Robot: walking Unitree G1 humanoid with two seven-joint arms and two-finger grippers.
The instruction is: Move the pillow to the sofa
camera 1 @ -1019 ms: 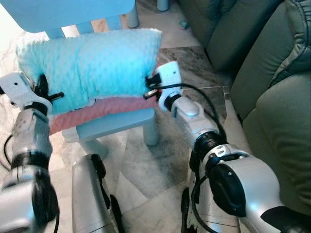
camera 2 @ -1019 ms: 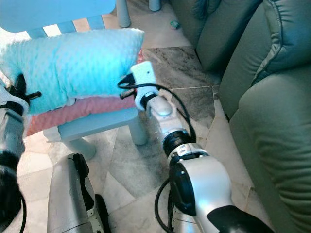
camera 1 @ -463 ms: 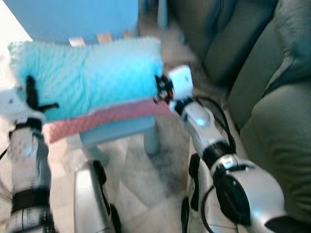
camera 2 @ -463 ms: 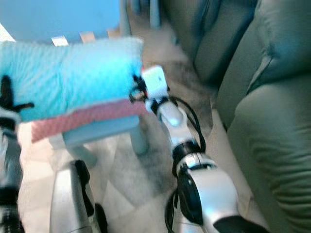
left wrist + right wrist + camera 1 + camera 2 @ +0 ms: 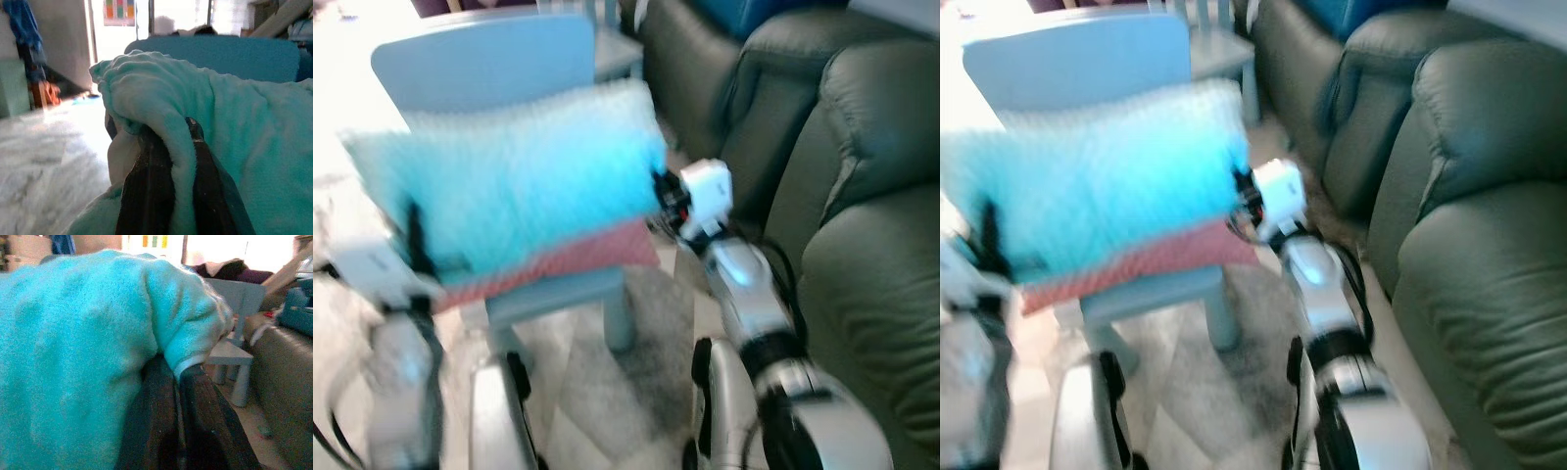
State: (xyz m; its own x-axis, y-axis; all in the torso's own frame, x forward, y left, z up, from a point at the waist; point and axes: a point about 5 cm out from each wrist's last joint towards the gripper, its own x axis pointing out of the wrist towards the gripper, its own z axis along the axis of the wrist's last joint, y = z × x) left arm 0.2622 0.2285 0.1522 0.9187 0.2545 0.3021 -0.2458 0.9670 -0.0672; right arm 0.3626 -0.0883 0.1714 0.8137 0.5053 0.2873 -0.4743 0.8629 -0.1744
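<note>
Two grips carry your turquoise pillow (image 5: 519,176), one at each short end, so the soft, wide body hangs level between the arms instead of folding or sagging to one side. At its left end, the left gripper (image 5: 171,161) has its black fingers (image 5: 149,181) pinching a bunched fold of the fleece, with fabric squeezed up between them. At the other end, the right gripper (image 5: 176,382) is pressed together on a thin lip at the pillow's corner, a slimmer bite that I judge more likely to slip if you swing fast. The pillow sits just above a pink cushion (image 5: 558,264) that lies on the seat of the pale blue chair (image 5: 489,69); blur hides whether the two touch. Beside your right arm stands the dark green sofa (image 5: 871,245), near the chair, so the carry looks short: lift clear of the cushion, then turn right, keeping both ends at even height.
</note>
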